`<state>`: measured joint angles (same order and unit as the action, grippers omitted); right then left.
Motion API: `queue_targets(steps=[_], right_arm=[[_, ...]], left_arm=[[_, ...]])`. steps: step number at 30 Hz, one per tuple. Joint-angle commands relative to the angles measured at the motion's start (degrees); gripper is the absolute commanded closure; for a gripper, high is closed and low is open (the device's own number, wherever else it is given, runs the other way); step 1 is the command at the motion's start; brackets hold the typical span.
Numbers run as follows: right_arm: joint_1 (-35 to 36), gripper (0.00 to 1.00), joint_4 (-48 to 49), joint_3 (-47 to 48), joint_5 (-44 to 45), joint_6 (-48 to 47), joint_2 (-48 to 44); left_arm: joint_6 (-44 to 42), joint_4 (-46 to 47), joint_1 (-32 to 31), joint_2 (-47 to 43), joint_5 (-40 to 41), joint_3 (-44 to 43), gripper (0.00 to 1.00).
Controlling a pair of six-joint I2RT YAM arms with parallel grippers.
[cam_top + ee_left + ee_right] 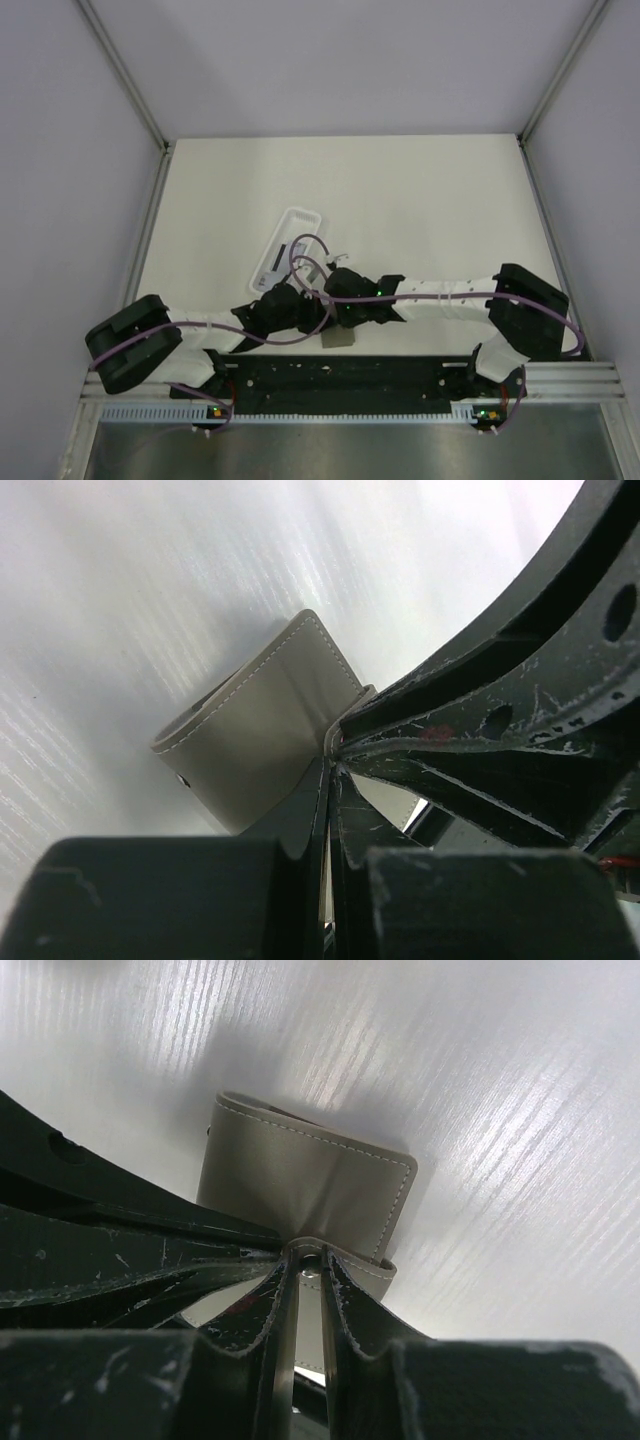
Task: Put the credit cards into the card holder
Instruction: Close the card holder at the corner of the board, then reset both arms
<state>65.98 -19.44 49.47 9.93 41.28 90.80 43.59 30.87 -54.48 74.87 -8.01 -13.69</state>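
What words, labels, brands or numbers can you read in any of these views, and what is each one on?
No text can be read in any view.
On the card holder: none; the visible face is plain, with only a stitched edge.
On the white tray: whatever it holds is too small to read from the top camera.

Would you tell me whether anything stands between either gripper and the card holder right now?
Nothing visible does. The left gripper and the right gripper both meet at one edge of the card holder, jaws closed on its flap, with no other object between them and it.
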Motion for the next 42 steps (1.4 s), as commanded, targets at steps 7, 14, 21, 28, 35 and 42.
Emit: queue_targets(steps=[7, 14, 21, 28, 35, 42], right_arm=[[1.5, 0.73, 4.4, -6.1, 2.1, 0.0, -7.3], [0.8, 0.46, 10.8, -4.1, 4.2, -5.3, -15.1], [-1.9, 0.32, 8.0, -8.3, 8.5, -5.5, -26.3], [-5.3, 0.14, -4.0, -14.8, 14.6, -3.0, -45.2], [-5.5, 0.06, -9.9, -22.6, 22.3, 3.4, -61.9], [-5.5, 0.01, -10.8, -26.4, 24.4, 5.8, -68.1]], left_arm=[[-2.5, -10.3, -0.3, -9.7, 3.5, -1.8, 1.0], [-6.7, -26.9, 0.1, -20.6, 16.2, -10.0, 0.79], [-7.8, -42.9, 3.2, -28.3, 24.7, -16.2, 0.41], [-6.5, -53.9, 8.8, -41.2, 29.8, -14.3, 0.01], [-3.1, -62.0, 9.2, -46.3, 35.0, -12.6, 0.01], [-1.7, -60.9, 9.1, -50.6, 33.7, -10.2, 0.01]])
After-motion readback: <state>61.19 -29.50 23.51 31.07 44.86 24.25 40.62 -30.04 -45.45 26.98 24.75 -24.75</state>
